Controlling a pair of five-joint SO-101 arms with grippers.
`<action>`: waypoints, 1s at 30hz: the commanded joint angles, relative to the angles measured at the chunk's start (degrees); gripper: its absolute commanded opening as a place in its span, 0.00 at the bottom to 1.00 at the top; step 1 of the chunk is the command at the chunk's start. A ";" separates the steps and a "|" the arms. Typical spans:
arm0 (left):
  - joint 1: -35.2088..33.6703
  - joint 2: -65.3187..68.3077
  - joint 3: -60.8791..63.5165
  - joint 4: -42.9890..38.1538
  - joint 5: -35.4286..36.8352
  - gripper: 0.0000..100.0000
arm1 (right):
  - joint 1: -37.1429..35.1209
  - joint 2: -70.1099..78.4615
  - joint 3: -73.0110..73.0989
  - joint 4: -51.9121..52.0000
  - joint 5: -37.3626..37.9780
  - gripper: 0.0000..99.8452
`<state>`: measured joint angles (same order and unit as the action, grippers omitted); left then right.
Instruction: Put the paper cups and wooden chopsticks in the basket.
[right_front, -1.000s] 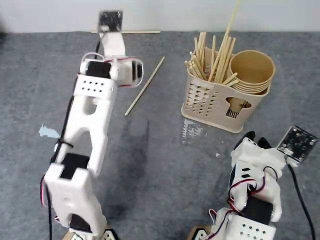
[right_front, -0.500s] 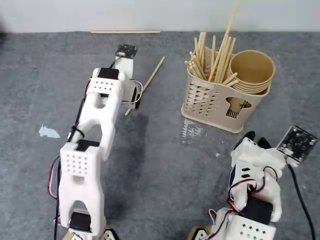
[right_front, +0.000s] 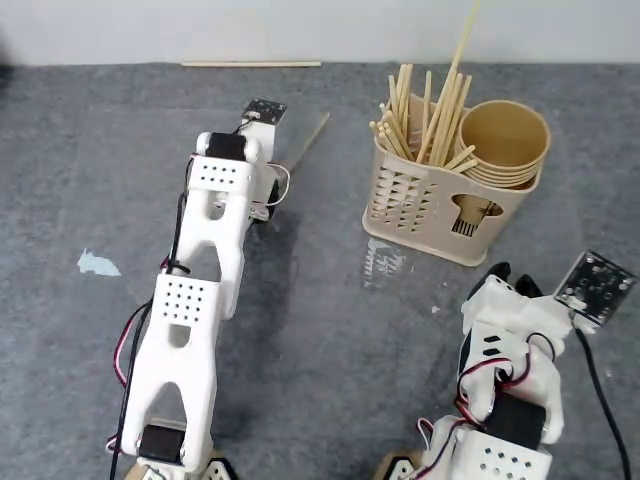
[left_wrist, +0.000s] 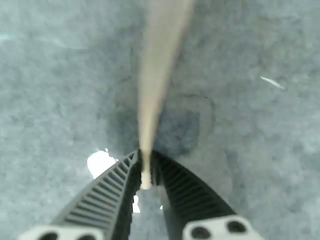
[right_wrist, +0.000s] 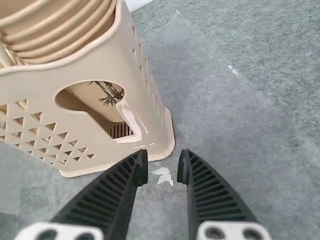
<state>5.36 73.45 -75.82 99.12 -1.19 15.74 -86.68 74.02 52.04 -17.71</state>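
My left gripper (left_wrist: 145, 172) is shut on one end of a wooden chopstick (left_wrist: 159, 75), which points away from it over the grey mat. In the high view that chopstick (right_front: 308, 140) pokes out beyond the left arm's wrist toward the basket (right_front: 415, 205). The beige basket holds stacked paper cups (right_front: 505, 135) and several chopsticks (right_front: 420, 100). Another chopstick (right_front: 250, 64) lies along the mat's back edge. My right gripper (right_wrist: 163, 162) is slightly open with nothing in it, just in front of the basket (right_wrist: 90, 125); it sits at the front right (right_front: 508, 278).
A pale blue scrap (right_front: 97, 264) lies on the mat at the left. White scuff marks (right_front: 385, 262) show in front of the basket. The grey mat (right_front: 330, 340) is open between the two arms.
The left arm swung from the back edge down onto the loose chopstick, and its gripper is now closed on it. The right arm has not moved.
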 joint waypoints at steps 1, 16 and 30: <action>-0.97 0.70 -3.21 1.58 -1.14 0.01 | -0.31 -0.66 -0.18 -0.66 -0.53 0.11; -1.93 -19.16 26.42 1.67 -6.51 0.01 | -0.31 -0.66 -0.18 -0.66 -0.53 0.11; -1.93 -60.84 80.40 1.23 -12.31 0.01 | -0.31 -0.66 -0.18 -0.57 -0.44 0.11</action>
<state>3.78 22.73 -2.95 99.12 -12.00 15.65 -86.68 74.02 52.04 -17.71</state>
